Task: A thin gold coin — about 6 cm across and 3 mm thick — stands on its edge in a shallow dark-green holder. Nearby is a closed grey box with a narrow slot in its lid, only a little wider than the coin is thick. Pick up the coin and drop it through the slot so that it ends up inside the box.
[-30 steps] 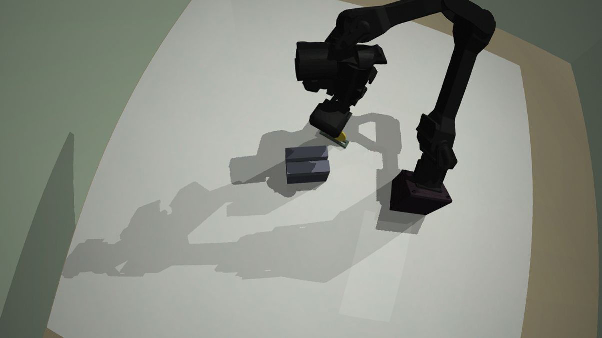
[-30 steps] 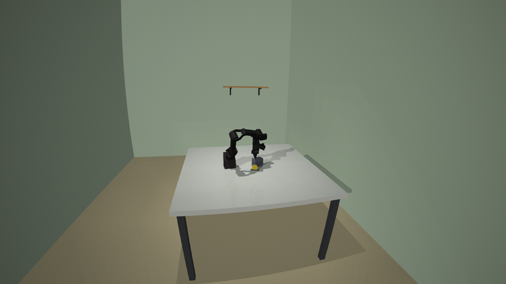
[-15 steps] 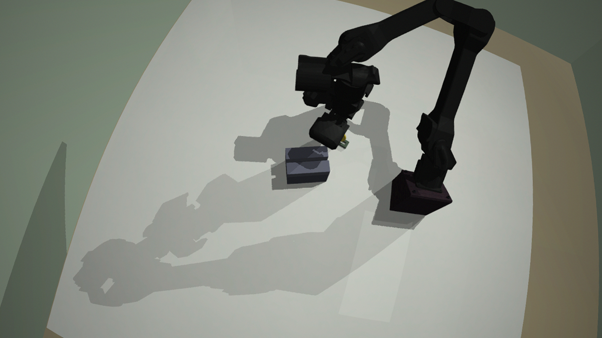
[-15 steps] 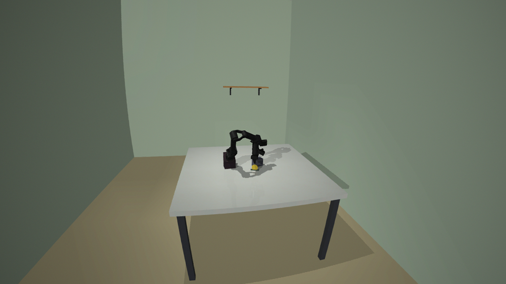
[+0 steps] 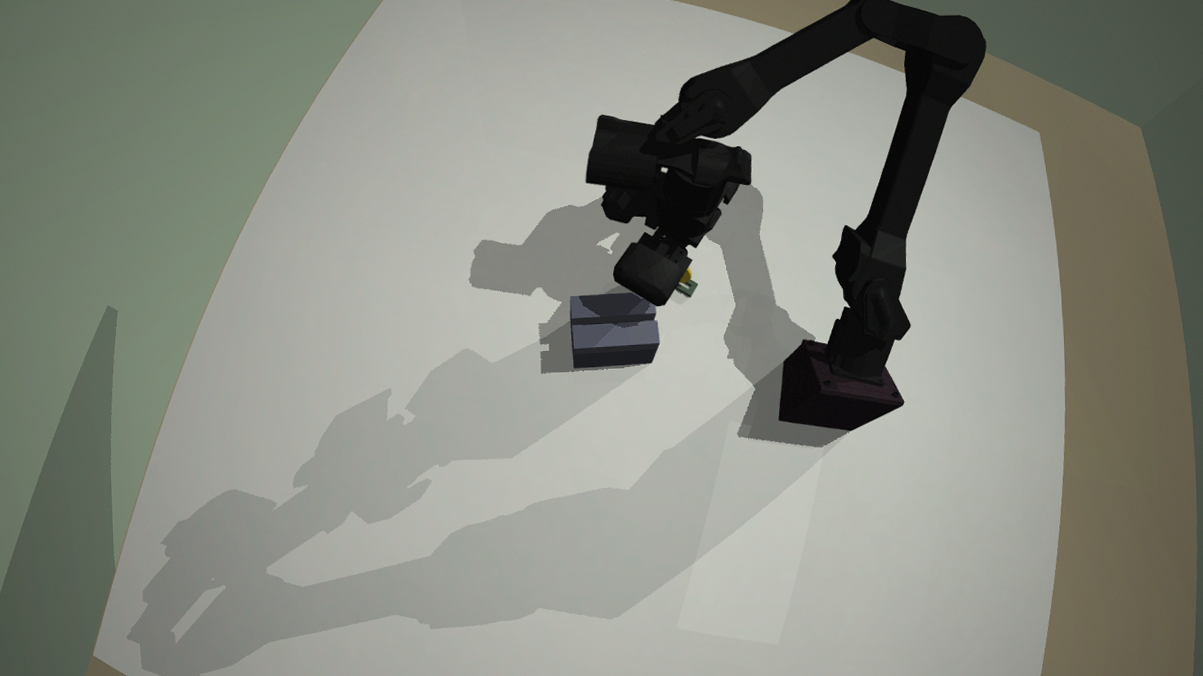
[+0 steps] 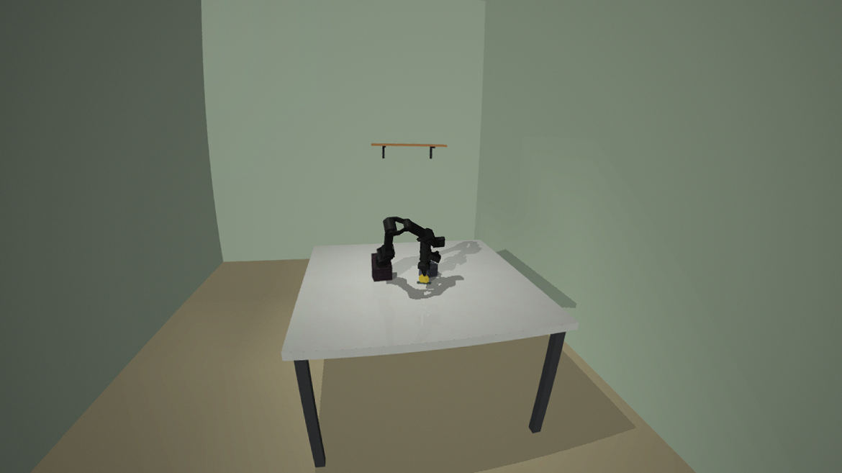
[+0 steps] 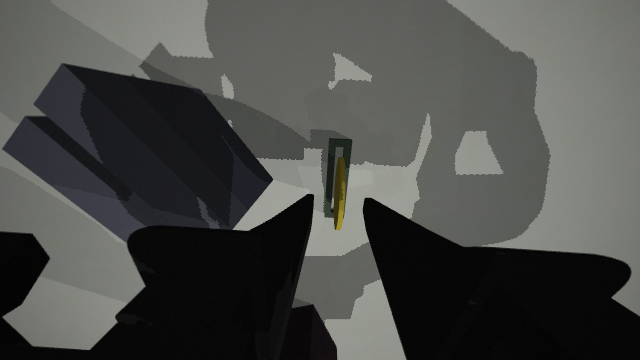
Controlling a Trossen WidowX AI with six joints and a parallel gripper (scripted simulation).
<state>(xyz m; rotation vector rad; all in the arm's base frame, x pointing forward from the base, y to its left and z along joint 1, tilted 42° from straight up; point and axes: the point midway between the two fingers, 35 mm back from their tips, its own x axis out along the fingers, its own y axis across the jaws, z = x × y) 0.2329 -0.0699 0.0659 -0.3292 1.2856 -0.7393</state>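
Note:
The gold coin (image 5: 687, 275) (image 6: 423, 278) (image 7: 340, 192) stands on edge in the dark-green holder (image 5: 691, 289) (image 7: 329, 175). In the wrist view it lies in line with the gap between my fingertips, nearer the middle than either finger. My gripper (image 7: 338, 202) points down, close over the coin, and is open, with a gap on each side of the coin. The grey box (image 5: 612, 336) (image 6: 433, 270) (image 7: 165, 150) stands beside the holder, to the left in the wrist view; its slot shows as a dark groove in the lid. In the top view my gripper hides part of the coin and holder.
The white table (image 5: 359, 209) (image 6: 351, 322) carries everything. The arm's dark base block (image 5: 835, 390) (image 6: 381, 268) stands to the right of the box in the top view. The arm's shadow falls across the table and box. A wall shelf (image 6: 408, 145) hangs far behind.

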